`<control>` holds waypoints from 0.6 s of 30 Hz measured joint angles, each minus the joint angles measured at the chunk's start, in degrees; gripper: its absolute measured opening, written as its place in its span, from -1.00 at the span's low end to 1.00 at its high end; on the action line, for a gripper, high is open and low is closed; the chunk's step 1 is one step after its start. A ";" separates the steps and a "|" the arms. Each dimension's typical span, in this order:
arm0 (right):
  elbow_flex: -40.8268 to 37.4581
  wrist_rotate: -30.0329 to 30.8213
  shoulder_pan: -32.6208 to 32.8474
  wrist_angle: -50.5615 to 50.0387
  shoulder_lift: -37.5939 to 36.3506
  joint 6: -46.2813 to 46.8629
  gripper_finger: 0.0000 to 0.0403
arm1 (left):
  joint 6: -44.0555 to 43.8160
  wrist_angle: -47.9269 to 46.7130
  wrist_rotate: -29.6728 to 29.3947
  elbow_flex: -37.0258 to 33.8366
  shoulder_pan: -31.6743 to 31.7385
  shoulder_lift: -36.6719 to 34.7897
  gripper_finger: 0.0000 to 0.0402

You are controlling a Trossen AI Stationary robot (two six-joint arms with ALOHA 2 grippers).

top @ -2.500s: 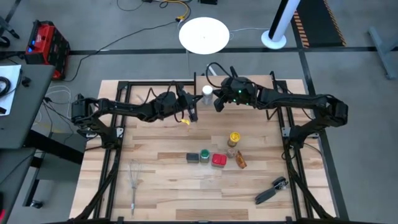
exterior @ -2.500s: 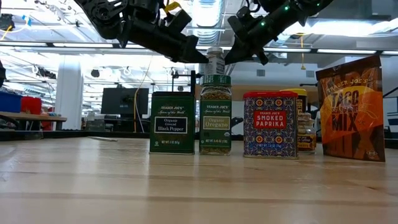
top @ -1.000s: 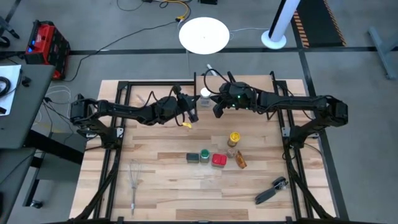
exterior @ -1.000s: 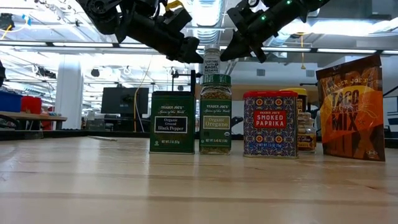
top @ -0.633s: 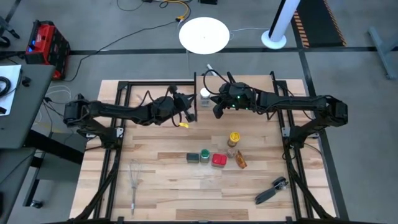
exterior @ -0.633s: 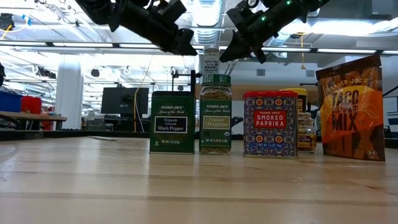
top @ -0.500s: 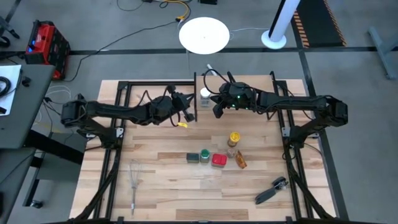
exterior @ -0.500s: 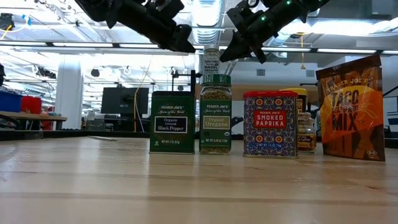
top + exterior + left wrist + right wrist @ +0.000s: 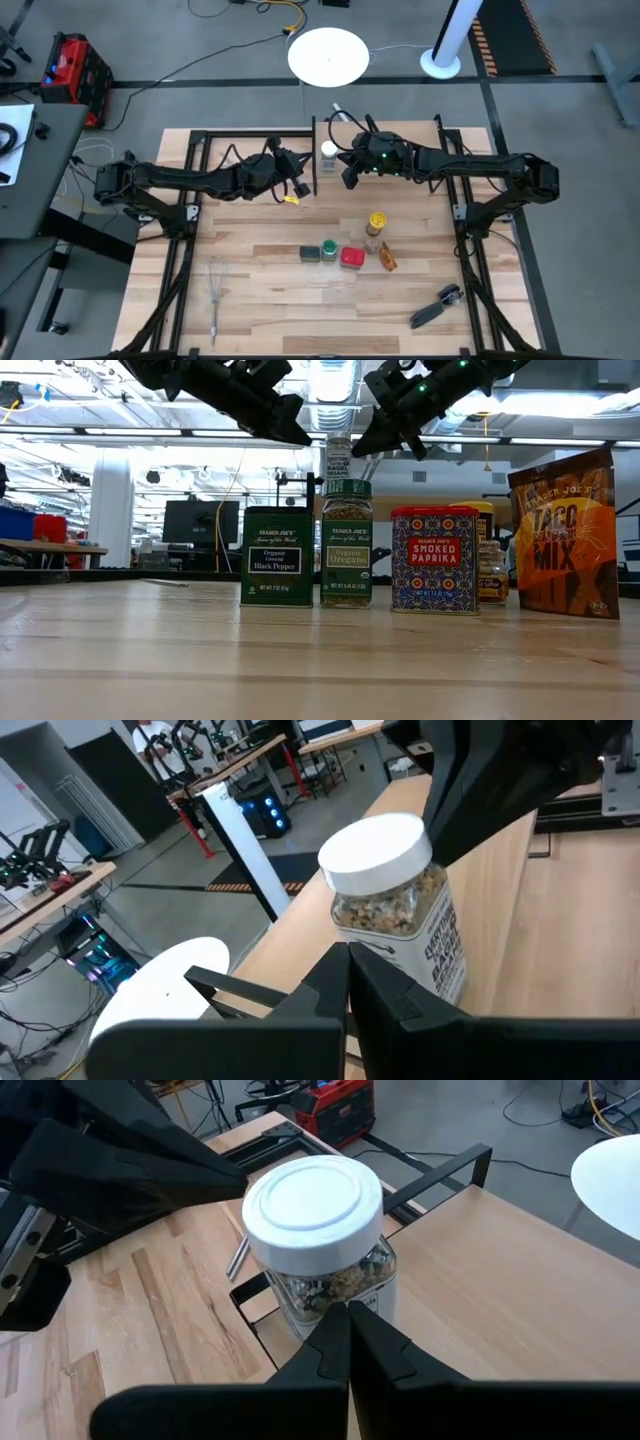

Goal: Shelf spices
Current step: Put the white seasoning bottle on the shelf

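A white-capped jar (image 9: 328, 152) of seeds stands upright on its base at the left end of the shelf's pale board (image 9: 480, 1280), by the table's far edge. My left gripper (image 9: 302, 184) is shut and hovers to the jar's left, clear of it. My right gripper (image 9: 346, 177) is shut too, its tips close by the jar (image 9: 320, 1240) on the right. The other spices stand mid-table: a dark square tin (image 9: 309, 254), a green-capped jar (image 9: 329, 249), a red tin (image 9: 351, 258), a yellow-capped jar (image 9: 376, 222) and an orange packet (image 9: 387, 259). My right gripper's shut fingertips (image 9: 347, 1320) point at the jar's lower wall (image 9: 335, 1295), slanting down from the table's right. Whether they touch it, I cannot tell. The jar stands upright on the board.
A wire whisk (image 9: 215, 290) lies near the table's near-left corner and a black-handled tool (image 9: 437, 305) near the near-right one. Black frame rails run along the table's sides. A white round disc (image 9: 328, 55) lies on the floor beyond the far edge.
My left gripper has drawn back from the white-capped jar toward the table's left and risen a little, staying shut. The jar stays upright on the shelf.
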 joint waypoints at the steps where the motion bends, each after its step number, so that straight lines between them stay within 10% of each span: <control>1: 0.00 0.00 -0.23 0.01 0.00 0.00 -0.99 | -0.09 -0.01 0.08 0.00 0.00 0.00 -1.00; 18: 0.00 0.00 -2.61 1.42 0.00 -0.62 -0.99 | -4.06 -1.62 6.54 0.00 0.00 0.02 -1.00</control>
